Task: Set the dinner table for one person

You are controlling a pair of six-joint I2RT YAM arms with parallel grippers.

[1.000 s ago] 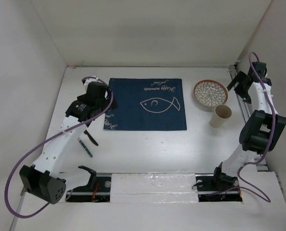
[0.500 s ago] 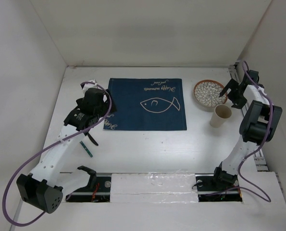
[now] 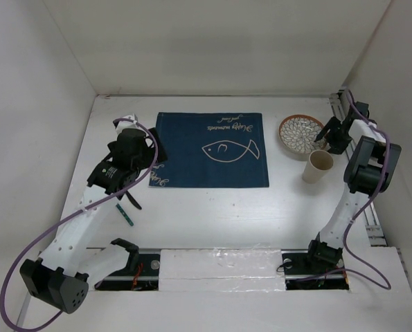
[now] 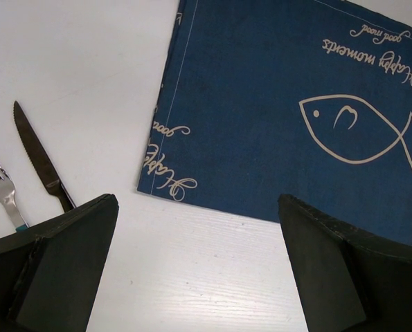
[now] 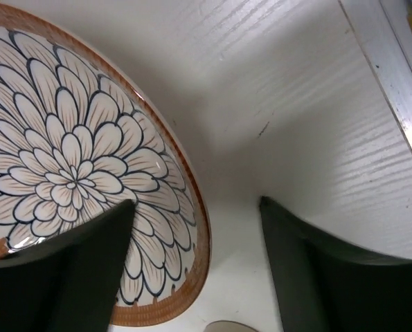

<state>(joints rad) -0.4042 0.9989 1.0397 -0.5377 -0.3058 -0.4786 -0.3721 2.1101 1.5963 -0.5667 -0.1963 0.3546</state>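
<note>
Overhead, cup [image 3: 319,166] beside plate [image 3: 302,133], wrist view clarifies knife [image 4: 39,159], fork [image 4: 3,190], left end effector [image 4: 197,207] and right end effector [image 5: 196,204] spread open.

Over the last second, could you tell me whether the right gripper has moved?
Yes. The right gripper has moved left and a little toward the arm bases, reaching the right rim of the patterned plate, which has not shifted.

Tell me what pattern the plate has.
The plate has dark-outlined flower petals on white, with an orange-brown rim, clearest in the right wrist view.
</note>
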